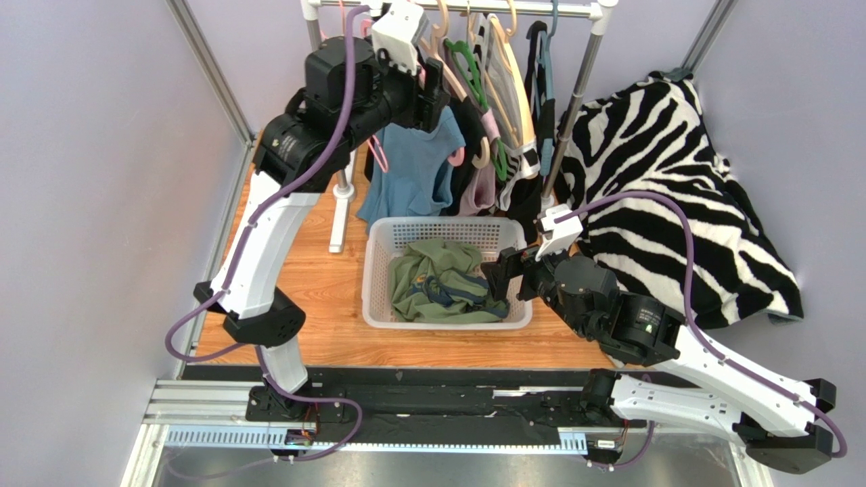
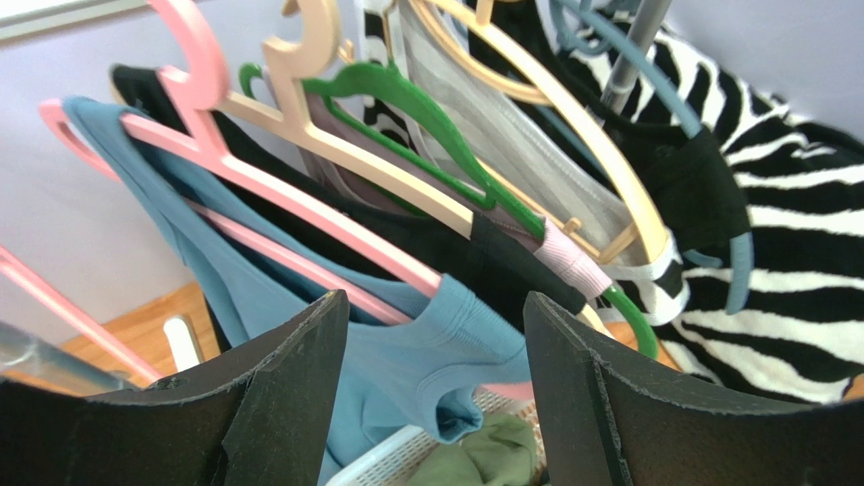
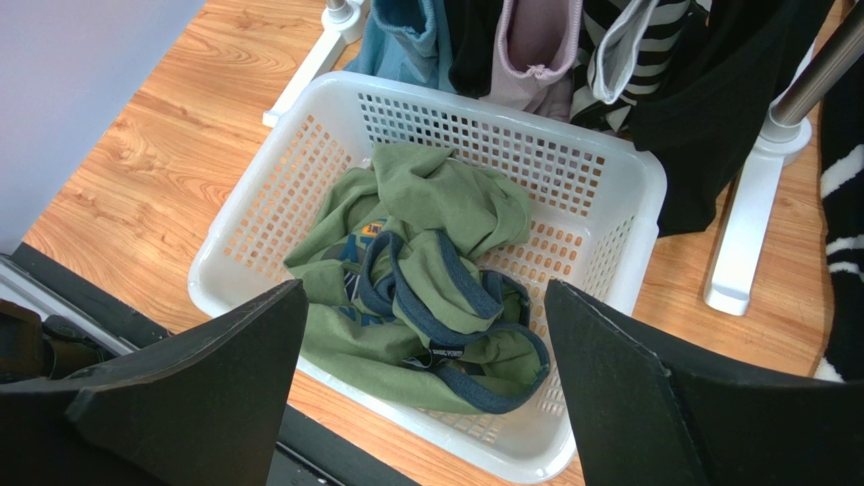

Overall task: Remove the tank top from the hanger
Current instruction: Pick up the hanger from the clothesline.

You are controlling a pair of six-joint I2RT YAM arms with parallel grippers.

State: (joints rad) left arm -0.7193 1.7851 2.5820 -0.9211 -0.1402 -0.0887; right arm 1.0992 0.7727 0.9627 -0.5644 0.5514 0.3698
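Left tool (image 2: 436,309) is raised at the clothes rail (image 1: 569,9), jaws apart and clamped on nothing. In its wrist view the blue tank top (image 2: 406,354) shows between the two fingers (image 2: 294,405); contact cannot be confirmed. The tank top hangs on the pink hanger (image 2: 274,195) at the left end of the hung garments, above the white basket (image 3: 649,192). Right tool (image 3: 426,294) hovers low over the basket, jaws wide apart and empty. A green garment with navy trim (image 3: 436,218) lies crumpled inside the basket, which stands on the wooden worktop (image 3: 152,172). Zebra-print fabric (image 1: 661,203) is heaped to the right of the rail.
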